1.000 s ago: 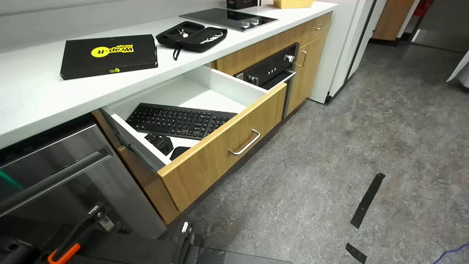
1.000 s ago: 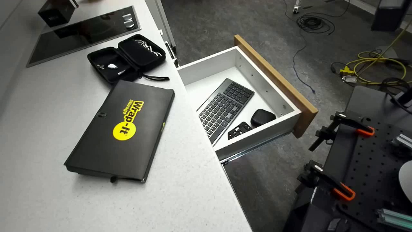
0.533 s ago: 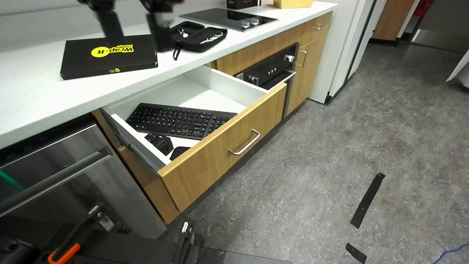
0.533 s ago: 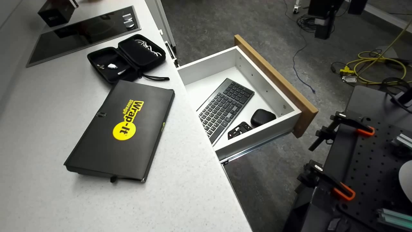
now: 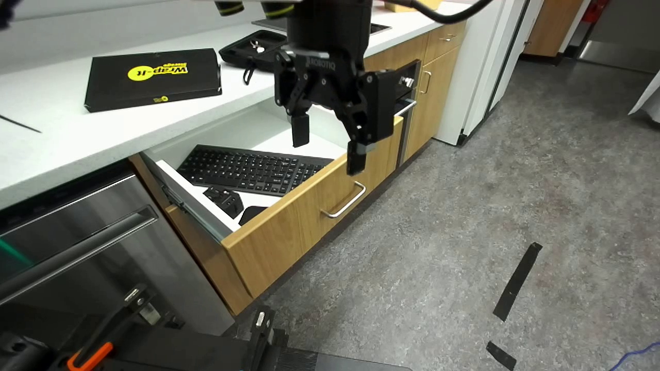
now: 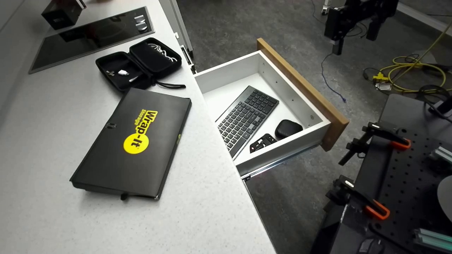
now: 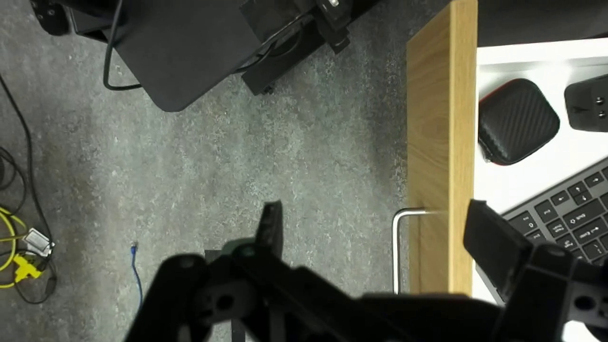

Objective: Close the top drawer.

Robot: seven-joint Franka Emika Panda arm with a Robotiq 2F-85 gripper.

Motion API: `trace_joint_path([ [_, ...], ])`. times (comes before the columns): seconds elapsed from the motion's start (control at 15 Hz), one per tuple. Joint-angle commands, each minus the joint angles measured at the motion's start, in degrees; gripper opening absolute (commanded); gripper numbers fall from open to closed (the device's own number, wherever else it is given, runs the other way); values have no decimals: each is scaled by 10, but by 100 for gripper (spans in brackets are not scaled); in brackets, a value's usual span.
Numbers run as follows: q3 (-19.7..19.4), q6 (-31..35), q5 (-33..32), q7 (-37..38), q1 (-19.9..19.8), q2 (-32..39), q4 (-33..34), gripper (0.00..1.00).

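The top drawer (image 5: 294,232) is pulled out, a keyboard (image 6: 249,120) inside. The end effector (image 5: 328,145) hangs higher up, its two fingers (image 5: 300,131) spread apart.

On the white countertop (image 6: 212,215), a black Wrap-It box (image 6: 132,143) was seen beside an open black case (image 6: 139,65), with a dark cooktop (image 6: 95,38) set farther along; black strips (image 5: 517,282) were seen on the gray floor (image 5: 438,232).

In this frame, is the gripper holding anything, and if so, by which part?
Nothing is held. The gripper is open, its jaws well apart, and the drawer handle is not gripped.
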Motion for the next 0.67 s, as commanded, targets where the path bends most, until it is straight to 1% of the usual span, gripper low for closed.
trace_joint_path([
  [0.0,-6,-1,-2,2,9,-2,0,100],
  [0.2,-4,-1,-2,2,11,-9,0,100],
  [0.33,3,50,-33,57,-1,15,-2,100],
  [0.6,-15,151,-84,146,-27,105,30,100],
])
